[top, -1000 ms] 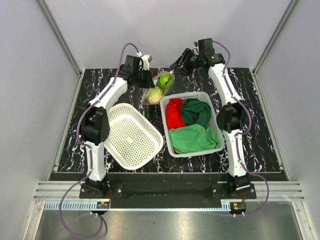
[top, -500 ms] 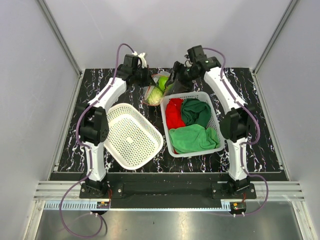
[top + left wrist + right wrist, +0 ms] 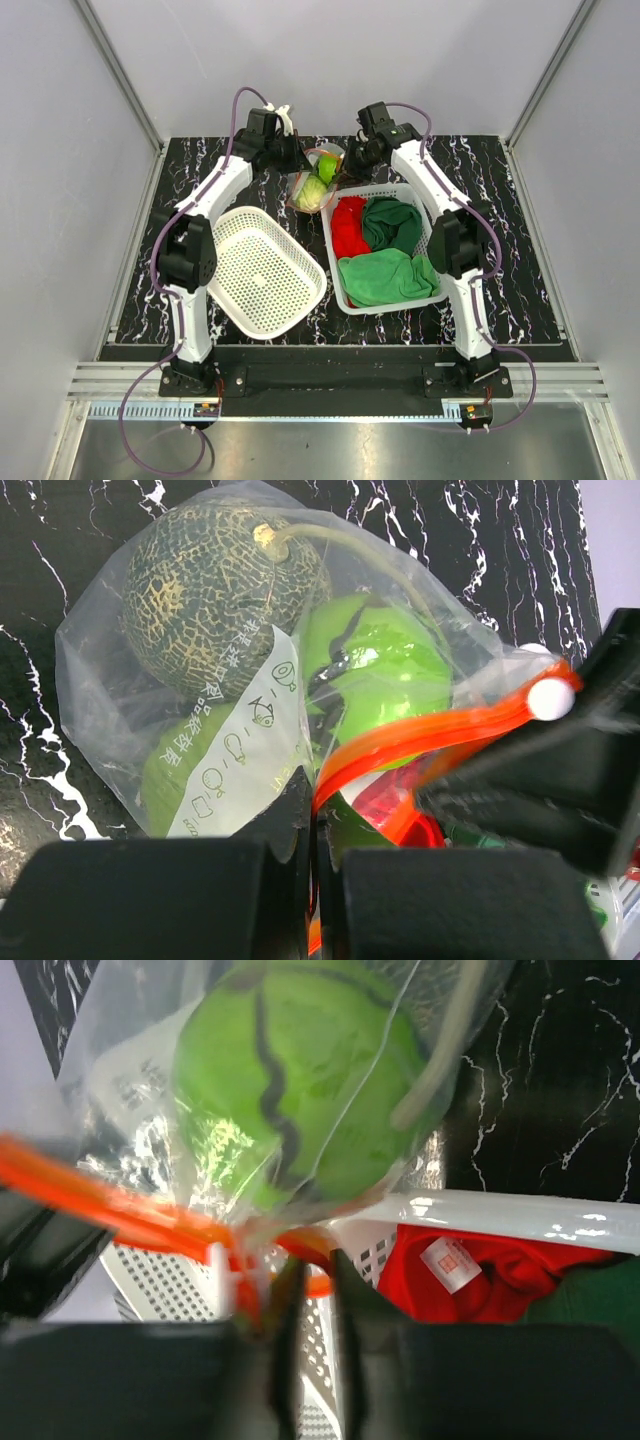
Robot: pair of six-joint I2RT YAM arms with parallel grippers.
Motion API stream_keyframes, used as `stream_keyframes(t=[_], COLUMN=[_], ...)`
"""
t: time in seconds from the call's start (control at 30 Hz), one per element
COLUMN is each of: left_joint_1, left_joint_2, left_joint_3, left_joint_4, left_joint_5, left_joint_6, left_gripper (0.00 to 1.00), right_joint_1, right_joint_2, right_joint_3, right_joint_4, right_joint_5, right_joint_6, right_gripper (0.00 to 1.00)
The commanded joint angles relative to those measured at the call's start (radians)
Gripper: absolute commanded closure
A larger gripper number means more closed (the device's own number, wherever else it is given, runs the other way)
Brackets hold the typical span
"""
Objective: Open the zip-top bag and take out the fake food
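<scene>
While the zip-top bag hangs at the table's far middle, the left gripper is clenched on its zip strip and the right gripper pinches the other end (already open, I'd judge). The fake food sits inside. The cloth basket rim crowds just below, and the back wall is near.

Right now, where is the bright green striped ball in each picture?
Top external: the bright green ball sits in the zip-top bag, far middle of the picture.
Left wrist: right of centre, beside the netted melon.
Right wrist: top centre, filling much of the view.
Shared landmark: the bag's red-orange zip strip, next to the ball in all three.
</scene>
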Motion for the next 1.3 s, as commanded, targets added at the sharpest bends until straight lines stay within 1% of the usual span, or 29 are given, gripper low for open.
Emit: stream_keyframes(t=[0.0,0.03,0.1,0.13,0.17,0.2,0.23,0.3,0.33,0.37,0.4,0.47,0.53,0.6,0.63,0.73,0.87,0.9,0.93,1.0,1.03,1.1,1.13,1.27], left_joint_1=[0.007,0.008,0.004,-0.001,-0.01,-0.037,-0.051,-0.073,-0.076,-0.077,-0.08,-0.082,-0.102,-0.133,-0.137,-0.14,-0.139,-0.139,-0.14,-0.139,-0.139,-0.137,-0.137,-0.13], left_joint_2=[-0.088,-0.089,-0.101,-0.115,-0.152,-0.172,-0.195,-0.255,-0.27,-0.296,-0.304,-0.298,-0.284,-0.256,-0.247,-0.209,-0.14,-0.129,-0.118,-0.089,-0.071,-0.055,-0.039,0.007], left_joint_3=[-0.001,0.009,0.038,0.041,0.035,0.03,0.004,-0.036,-0.068,-0.115,-0.131,-0.143,-0.137,-0.129,-0.128,-0.126,-0.076,-0.06,-0.036,-0.021,-0.011,0.012,0.021,0.056], left_joint_4=[0.041,0.024,-0.033,-0.036,-0.035,-0.036,-0.033,0.013,0.037,0.059,0.079,0.087,0.085,0.07,0.056,0.053,0.031,0.012,0.005,0.001,-0.002,-0.004,-0.005,0.007], left_joint_5=[0.017,0.014,-0.015,-0.046,-0.064,-0.095,-0.153,-0.173,-0.163,-0.155,-0.15,-0.103,-0.089,-0.129,-0.191,-0.262,-0.319,-0.327,-0.342,-0.35,-0.37,-0.374,-0.386,-0.38], left_joint_6=[0.015,0.033,0.064,0.097,0.125,0.153,0.191,0.188,0.155,0.135,0.109,0.03,-0.026,-0.046,-0.086,-0.143,-0.165,-0.169,-0.174,-0.18,-0.188,-0.194,-0.198,-0.24], left_gripper=[0.93,0.83,0.71,0.59,0.56,0.55,0.59,0.73,0.76,0.76,0.77,0.81,0.81,0.77,0.77,0.77,0.76,0.72,0.66,0.61,0.57,0.53,0.49,0.42], right_joint_1=[0.0,-0.001,-0.001,0.0,0.0,0.0,0.0,-0.001,0.0,-0.001,-0.001,0.0,0.0,0.002,-0.001,-0.001,-0.001,0.0,0.0,-0.001,-0.001,-0.001,0.0,-0.001], right_joint_2=[-0.005,-0.005,-0.007,-0.008,-0.013,-0.017,-0.02,-0.019,-0.02,-0.016,-0.016,-0.007,-0.005,-0.008,-0.01,-0.017,-0.017,-0.017,-0.019,-0.017,-0.017,-0.014,-0.016,-0.016], right_joint_3=[0.071,0.077,0.097,0.103,0.109,0.108,0.112,0.128,0.132,0.143,0.148,0.16,0.155,0.154,0.154,0.161,0.155,0.154,0.154,0.154,0.155,0.16,0.158,0.157], right_joint_4=[0.019,0.011,0.002,-0.001,-0.003,-0.004,-0.007,-0.019,-0.023,-0.023,-0.032,-0.036,-0.044,-0.044,-0.044,-0.044,-0.047,-0.046,-0.047,-0.046,-0.046,-0.047,-0.047,-0.046], right_joint_5=[0.08,0.077,0.058,0.052,0.046,0.037,0.029,0.003,-0.005,-0.011,-0.024,-0.034,-0.037,-0.038,-0.038,-0.04,-0.051,-0.051,-0.051,-0.054,-0.055,-0.063,-0.066,-0.081], right_joint_6=[-0.056,-0.061,-0.063,-0.06,-0.056,-0.044,-0.038,-0.017,-0.007,-0.001,0.012,0.017,0.023,0.028,0.029,0.034,0.045,0.046,0.046,0.048,0.049,0.054,0.056,0.069], right_gripper=[0.97,1.0,1.0,1.0,1.0,1.0,1.0,1.0,1.0,1.0,1.0,1.0,1.0,1.0,1.0,1.0,1.0,1.0,1.0,1.0,1.0,1.0,1.0,1.0])
